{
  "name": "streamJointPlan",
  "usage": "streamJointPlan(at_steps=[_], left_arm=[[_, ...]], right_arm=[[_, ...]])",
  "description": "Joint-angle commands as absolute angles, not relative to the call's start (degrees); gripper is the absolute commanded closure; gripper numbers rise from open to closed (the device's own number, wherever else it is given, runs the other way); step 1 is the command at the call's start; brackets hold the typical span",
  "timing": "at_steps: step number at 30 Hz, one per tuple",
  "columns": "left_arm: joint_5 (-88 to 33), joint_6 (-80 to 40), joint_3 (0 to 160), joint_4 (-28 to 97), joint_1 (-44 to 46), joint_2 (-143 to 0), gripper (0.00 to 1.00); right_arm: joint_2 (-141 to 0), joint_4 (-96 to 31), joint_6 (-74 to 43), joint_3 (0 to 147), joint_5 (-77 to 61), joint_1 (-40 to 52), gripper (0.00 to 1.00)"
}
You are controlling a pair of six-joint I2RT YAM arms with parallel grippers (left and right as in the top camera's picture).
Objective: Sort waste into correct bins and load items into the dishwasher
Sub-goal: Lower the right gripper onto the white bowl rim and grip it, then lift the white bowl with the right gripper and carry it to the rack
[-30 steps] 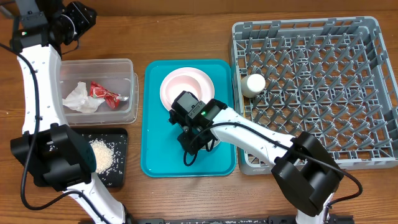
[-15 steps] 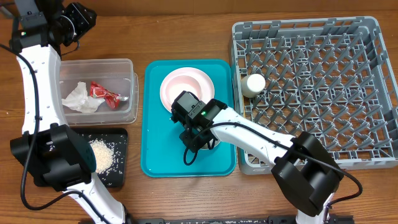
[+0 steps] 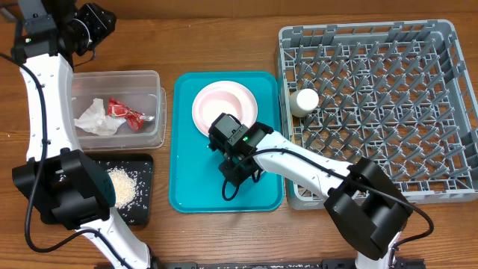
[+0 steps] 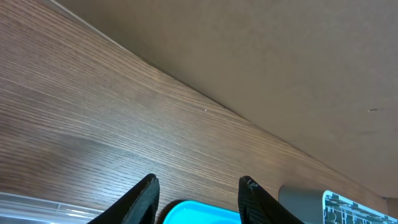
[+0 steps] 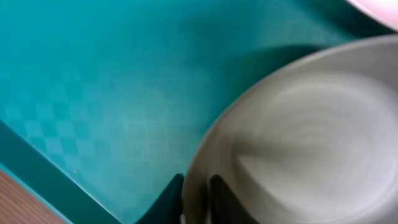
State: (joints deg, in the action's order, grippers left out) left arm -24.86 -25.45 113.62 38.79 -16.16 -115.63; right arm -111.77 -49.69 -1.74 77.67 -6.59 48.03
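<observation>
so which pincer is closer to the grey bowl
Right. The right pincer clamps the rim of the grey bowl; the left pincer hangs far off, beyond the clear tub.

No text, label, brand, number or sign can be read in any view.
</observation>
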Motion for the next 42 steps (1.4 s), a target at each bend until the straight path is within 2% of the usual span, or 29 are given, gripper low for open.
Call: streamJointPlan(at_steps=[1, 3, 11, 21, 29, 39, 42], left_arm=[[-25.5, -24.4, 115.0, 38.7, -16.3, -116.1, 0.56], [-25.5, -24.4, 115.0, 38.7, -16.3, -116.1, 0.56], [-25.5, -24.4, 115.0, 38.7, -16.3, -116.1, 0.51], [-25.5, -24.4, 115.0, 38.7, -16.1, -116.1, 0.48], [-25.5, -24.4, 115.0, 39.4, -14.9, -116.1, 0.49], [-25.5, -24.4, 115.0, 44.9, -13.3, -116.1, 0.50], [-25.6, -24.4, 115.0, 46.2, -13.3, -116.1, 0.57]], right_arm=[[-111.2, -49.5, -1.8, 77.6, -6.0, 47.9, 0.91], [-111.2, -49.6, -1.8, 77.8, -6.0, 47.9, 0.96], [-111.1, -50.6, -1.8, 84.5, -6.0, 47.5, 0.96], [-110.9, -62.4, -3.3, 106.8, -6.2, 40.2, 0.96], [-110.9, -66.0, -3.3, 125.8, -17.1, 24.0, 0.96], [-113.7, -57.7, -4.8, 126.7, -44.6, -0.3, 0.96], [-116.1, -53.7, -4.8, 126.7, -55.1, -5.8, 0.96]])
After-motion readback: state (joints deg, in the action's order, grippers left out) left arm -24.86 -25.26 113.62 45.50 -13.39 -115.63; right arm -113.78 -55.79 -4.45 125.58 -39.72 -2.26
